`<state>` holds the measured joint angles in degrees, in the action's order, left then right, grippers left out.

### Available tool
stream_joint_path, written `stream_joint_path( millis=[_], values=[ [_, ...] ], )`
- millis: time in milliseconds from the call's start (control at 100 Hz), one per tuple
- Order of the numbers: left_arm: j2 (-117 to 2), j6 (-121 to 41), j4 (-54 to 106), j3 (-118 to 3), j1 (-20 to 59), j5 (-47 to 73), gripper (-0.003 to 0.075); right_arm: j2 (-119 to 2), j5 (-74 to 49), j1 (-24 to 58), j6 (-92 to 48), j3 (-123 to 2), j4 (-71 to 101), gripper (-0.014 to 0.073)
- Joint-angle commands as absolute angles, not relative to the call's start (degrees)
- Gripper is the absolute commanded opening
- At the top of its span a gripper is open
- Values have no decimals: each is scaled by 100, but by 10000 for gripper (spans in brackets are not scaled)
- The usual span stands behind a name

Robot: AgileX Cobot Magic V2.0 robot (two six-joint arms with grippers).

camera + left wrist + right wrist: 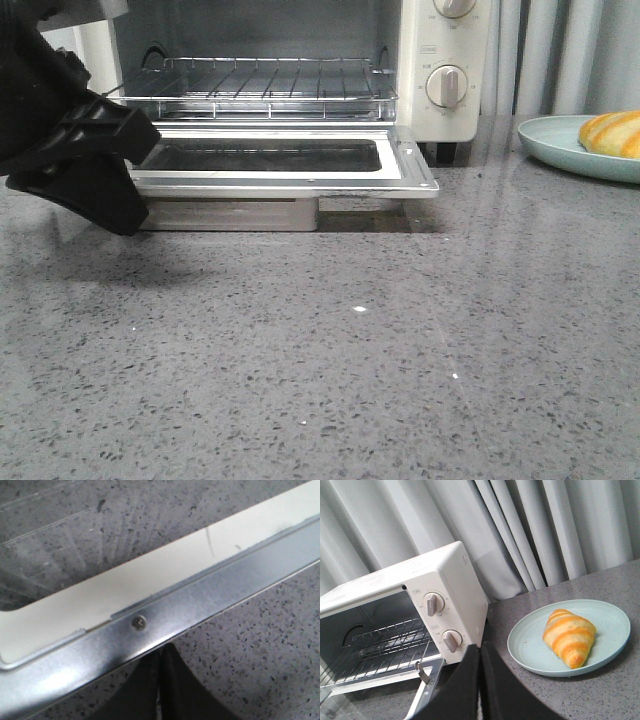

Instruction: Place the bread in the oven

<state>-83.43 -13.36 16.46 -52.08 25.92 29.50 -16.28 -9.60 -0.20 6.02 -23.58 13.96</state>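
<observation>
On the grey surface (360,350), the oven (455,590) stands open, bread (568,638) on a plate (525,647) beside it, both hands' fingers pressed together.

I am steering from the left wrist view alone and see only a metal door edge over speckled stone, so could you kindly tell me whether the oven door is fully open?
Observer: Yes, the cream-white toaster oven's glass-windowed drop door lies flat, and its wire rack is bare.
Operator: Thank you. Where is the bread?
Observer: The golden-orange striped croissant roll lies on a pale blue round plate, to the oven's right.
Operator: Is the right gripper holding anything?
Observer: No, the right gripper is shut and empty, short of the plate.
</observation>
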Motion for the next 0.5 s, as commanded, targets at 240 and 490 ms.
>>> stream_joint_path(
  millis=[240, 490],
  values=[
    [-7126, -1321, 1709, -5444, 2556, 2276, -21, -3019, -2262, -13, 568, -3895, 860, -57],
    [-5562, -1321, 1725, -5444, 2556, 2556, -21, -5277, -3541, -13, 568, -5920, -158, 136]
  ],
)
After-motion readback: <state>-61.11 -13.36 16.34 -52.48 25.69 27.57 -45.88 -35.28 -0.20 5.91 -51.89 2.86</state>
